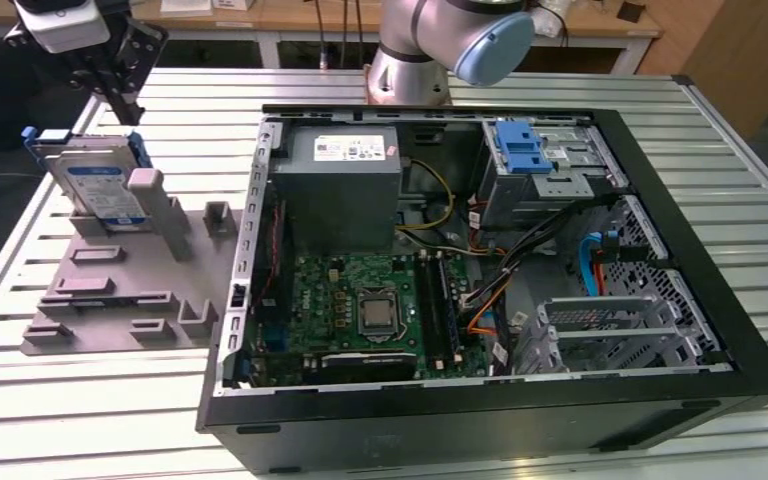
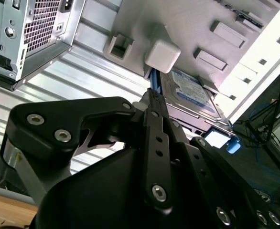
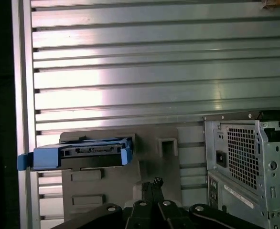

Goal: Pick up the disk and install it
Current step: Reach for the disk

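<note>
The ribbed metal bench (image 3: 154, 71) is stretching across the upper half of the frame, catching bright light along its slats. In the lower left of the frame the disk (image 3: 78, 155) is standing edge-on in a grey holder plate (image 3: 147, 164), with its blue rail frame wrapping the dark connector edge that is facing the camera. The black gripper (image 3: 153, 187) is hanging at the bottom centre of the frame, near the disk but not touching it. A computer case (image 3: 245, 162) with a perforated vent is sitting at the lower right.
</note>
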`<state>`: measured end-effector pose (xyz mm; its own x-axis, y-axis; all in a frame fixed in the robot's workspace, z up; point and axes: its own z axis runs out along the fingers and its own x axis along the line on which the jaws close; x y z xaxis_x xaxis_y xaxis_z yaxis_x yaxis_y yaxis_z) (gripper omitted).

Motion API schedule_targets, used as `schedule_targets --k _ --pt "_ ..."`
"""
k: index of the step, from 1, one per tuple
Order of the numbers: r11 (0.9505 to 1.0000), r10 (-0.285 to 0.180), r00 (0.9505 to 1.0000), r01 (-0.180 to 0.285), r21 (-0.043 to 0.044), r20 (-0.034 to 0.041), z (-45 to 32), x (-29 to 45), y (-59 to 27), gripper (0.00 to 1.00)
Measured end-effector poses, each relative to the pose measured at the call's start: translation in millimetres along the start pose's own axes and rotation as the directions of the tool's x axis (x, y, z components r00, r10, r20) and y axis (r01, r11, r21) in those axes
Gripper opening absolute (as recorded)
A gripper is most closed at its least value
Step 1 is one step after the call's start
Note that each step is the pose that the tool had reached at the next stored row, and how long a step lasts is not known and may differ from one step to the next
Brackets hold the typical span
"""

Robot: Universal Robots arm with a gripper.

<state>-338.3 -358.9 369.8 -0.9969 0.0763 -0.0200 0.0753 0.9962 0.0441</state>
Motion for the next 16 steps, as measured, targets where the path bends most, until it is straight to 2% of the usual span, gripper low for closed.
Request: schedule_targets --k 7,16 --pt "1.0 0.0 1.0 0.0 0.0001 -0.0001 -0.2 8.7 -0.7 0.11" --pt "1.0 0.0 1.0 0.0 0.0 0.0 -0.5 26.4 -2.0 0.11"
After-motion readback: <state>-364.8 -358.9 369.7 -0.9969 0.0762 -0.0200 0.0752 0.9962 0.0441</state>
